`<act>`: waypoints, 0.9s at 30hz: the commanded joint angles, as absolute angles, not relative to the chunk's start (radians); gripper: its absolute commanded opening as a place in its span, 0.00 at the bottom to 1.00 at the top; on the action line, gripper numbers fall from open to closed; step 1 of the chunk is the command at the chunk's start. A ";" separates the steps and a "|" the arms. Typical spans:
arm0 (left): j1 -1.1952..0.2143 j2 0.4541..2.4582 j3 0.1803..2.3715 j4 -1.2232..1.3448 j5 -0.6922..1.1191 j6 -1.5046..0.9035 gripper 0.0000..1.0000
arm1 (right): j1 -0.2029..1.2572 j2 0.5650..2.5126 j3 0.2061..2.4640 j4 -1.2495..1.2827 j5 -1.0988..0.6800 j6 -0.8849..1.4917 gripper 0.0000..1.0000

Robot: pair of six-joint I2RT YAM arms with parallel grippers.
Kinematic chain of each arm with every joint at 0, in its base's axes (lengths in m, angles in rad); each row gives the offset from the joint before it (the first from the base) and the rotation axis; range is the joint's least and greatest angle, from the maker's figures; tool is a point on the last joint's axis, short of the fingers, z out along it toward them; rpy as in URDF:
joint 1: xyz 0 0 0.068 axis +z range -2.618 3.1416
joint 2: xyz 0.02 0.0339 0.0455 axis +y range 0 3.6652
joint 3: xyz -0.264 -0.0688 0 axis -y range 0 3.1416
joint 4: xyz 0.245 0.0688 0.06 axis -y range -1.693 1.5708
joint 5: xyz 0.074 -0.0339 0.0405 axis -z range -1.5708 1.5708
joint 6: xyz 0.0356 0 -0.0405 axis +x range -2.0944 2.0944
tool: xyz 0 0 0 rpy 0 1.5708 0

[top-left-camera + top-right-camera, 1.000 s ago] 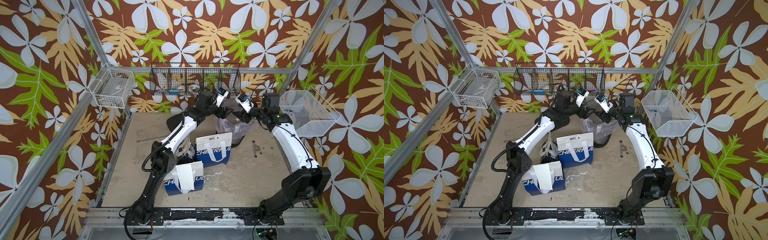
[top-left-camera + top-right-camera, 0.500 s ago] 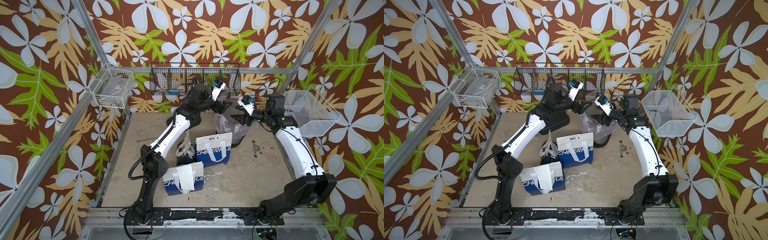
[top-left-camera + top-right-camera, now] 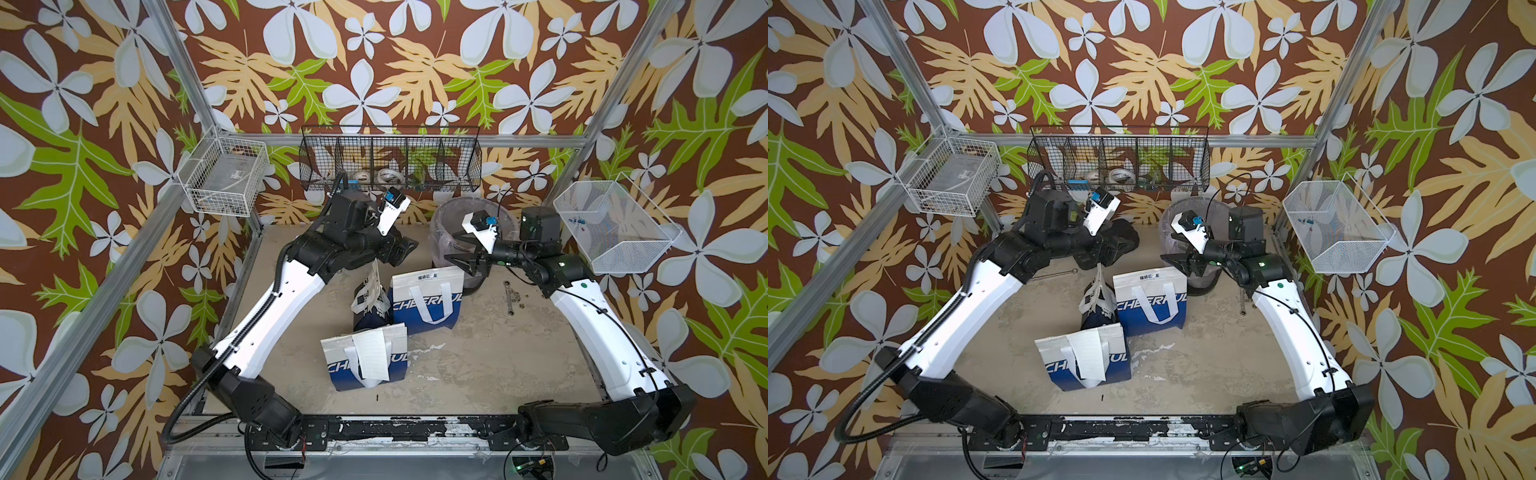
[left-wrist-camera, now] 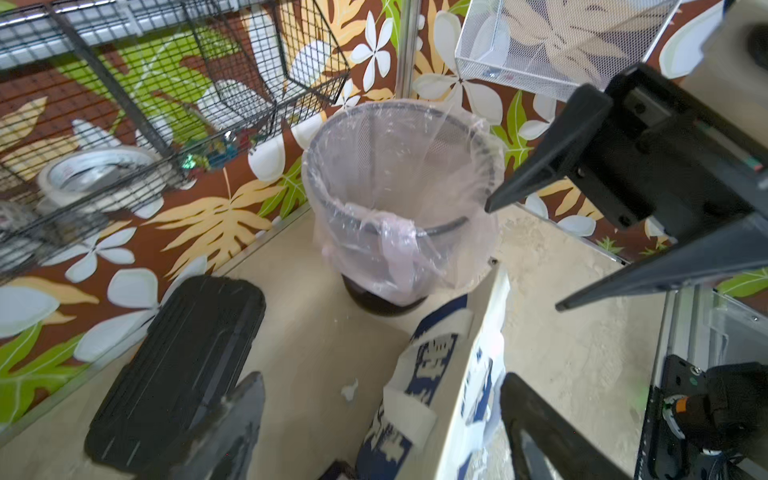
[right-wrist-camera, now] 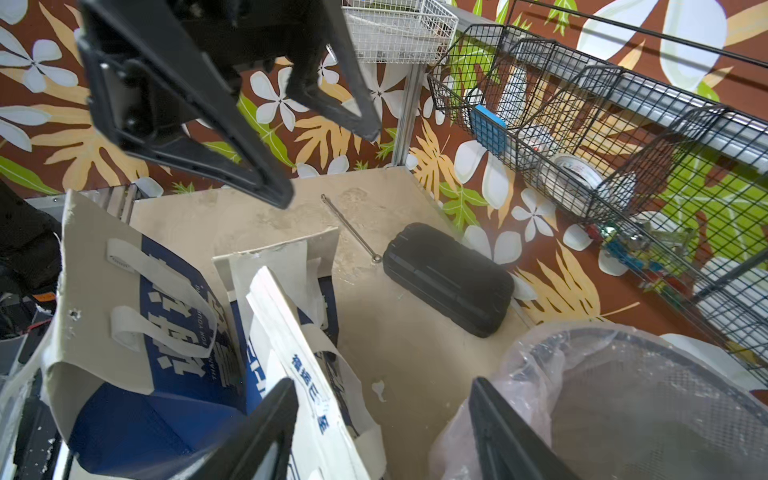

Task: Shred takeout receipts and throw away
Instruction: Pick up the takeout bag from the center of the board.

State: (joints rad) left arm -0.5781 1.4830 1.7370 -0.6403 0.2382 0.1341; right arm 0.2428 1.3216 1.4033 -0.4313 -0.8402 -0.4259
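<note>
Three bags [image 3: 428,306], one receipt [image 3: 372,353], one bin [image 3: 455,216]
The left tool wide open, right tool partly open, both empty (receipt's on the front bag [image 3: 343,374]).

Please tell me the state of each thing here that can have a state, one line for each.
Left gripper: fingers open, empty.
Right gripper: fingers partly open, empty.
Front bag: standing upright.
Receipt: whole, lying on that bag.
Rear bag: standing upright.
Small bag: crumpled, leaning.
Bin: upright, lined with clear plastic.
Black case: closed, lying flat.
</note>
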 commanded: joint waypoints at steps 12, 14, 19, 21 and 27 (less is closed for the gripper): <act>-0.578 1.416 1.499 -0.616 -0.012 -0.154 0.78 | 0.480 1.232 1.308 -0.364 -0.665 -0.207 0.78; -0.585 1.445 1.523 -0.658 -0.047 -0.184 0.76 | 0.491 1.232 1.311 -0.379 -0.659 -0.204 0.78; -0.624 1.475 1.513 -0.687 -0.147 -0.244 0.63 | 0.495 1.223 1.287 -0.367 -0.667 -0.185 0.79; -0.627 1.490 1.508 -0.708 -0.178 -0.262 0.55 | 0.495 1.220 1.285 -0.372 -0.664 -0.192 0.80; -0.638 1.512 1.488 -0.716 -0.202 -0.299 0.39 | 0.495 1.207 1.279 -0.398 -0.643 -0.221 0.81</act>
